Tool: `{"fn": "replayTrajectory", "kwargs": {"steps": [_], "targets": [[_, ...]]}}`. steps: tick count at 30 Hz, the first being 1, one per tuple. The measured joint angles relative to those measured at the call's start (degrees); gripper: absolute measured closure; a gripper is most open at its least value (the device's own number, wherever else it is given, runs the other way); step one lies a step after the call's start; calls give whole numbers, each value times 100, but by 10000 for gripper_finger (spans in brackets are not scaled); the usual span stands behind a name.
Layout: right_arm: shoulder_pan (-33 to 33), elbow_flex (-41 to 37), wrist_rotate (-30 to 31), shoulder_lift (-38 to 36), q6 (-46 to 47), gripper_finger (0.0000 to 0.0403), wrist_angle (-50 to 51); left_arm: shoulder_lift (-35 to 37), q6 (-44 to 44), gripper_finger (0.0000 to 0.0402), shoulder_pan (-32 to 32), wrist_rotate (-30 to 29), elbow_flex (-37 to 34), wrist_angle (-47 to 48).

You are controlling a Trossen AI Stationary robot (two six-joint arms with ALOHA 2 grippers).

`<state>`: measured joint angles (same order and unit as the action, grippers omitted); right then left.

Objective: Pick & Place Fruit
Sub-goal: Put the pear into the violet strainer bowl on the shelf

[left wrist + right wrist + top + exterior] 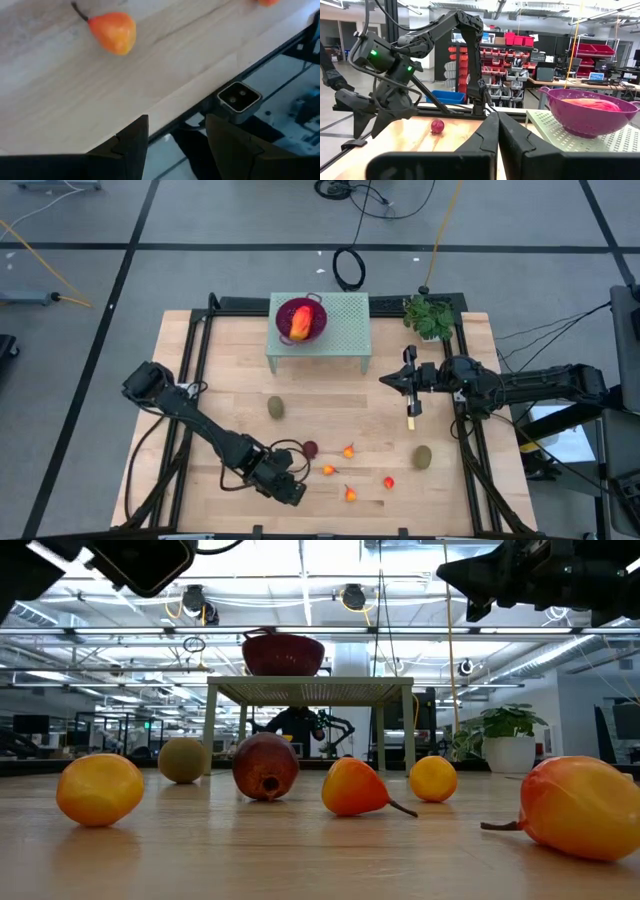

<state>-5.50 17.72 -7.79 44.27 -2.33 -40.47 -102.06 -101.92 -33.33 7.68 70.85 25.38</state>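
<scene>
Left gripper (296,492) open and empty at the table's front edge; right gripper (386,380) closed on nothing.

From the left wrist view we see the left fingers (131,145) spread apart with nothing between them, hanging over the front edge of the table (230,360), 1 small orange-red fruit (114,31) lying on the wood just ahead. The right fingers (487,135) sit pressed together, empty, above the table beside the green stand (345,330). On that stand the purple bowl (301,318) holds the red-orange oblong fruit (299,324). We count 2 brown-green ovals (276,407) (423,456), 1 dark red ball (310,448), and 4 tiny orange-red fruits (348,450) scattered near the front. A yellow-handled knife (410,420) lies below the right gripper.
</scene>
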Motion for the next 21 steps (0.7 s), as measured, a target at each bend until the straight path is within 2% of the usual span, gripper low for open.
{"fn": "replayTrajectory", "kwargs": {"steps": [3, 7, 10, 21], "targets": [[-2, 2, 0, 0, -6, 401, 0, 0, -524, 206, -19, -198, 0, -20], [-2, 1, 0, 0, -9, 402, -15, 0, -1159, 206, 21, -902, 1, -364], [-2, 1, 2, 0, -31, 401, -13, 0, -1911, 206, 64, -1321, 0, -257], [-2, 0, 2, -2, -765, 402, -2, 0, -3546, 206, 25, -1172, 0, 486]]}}
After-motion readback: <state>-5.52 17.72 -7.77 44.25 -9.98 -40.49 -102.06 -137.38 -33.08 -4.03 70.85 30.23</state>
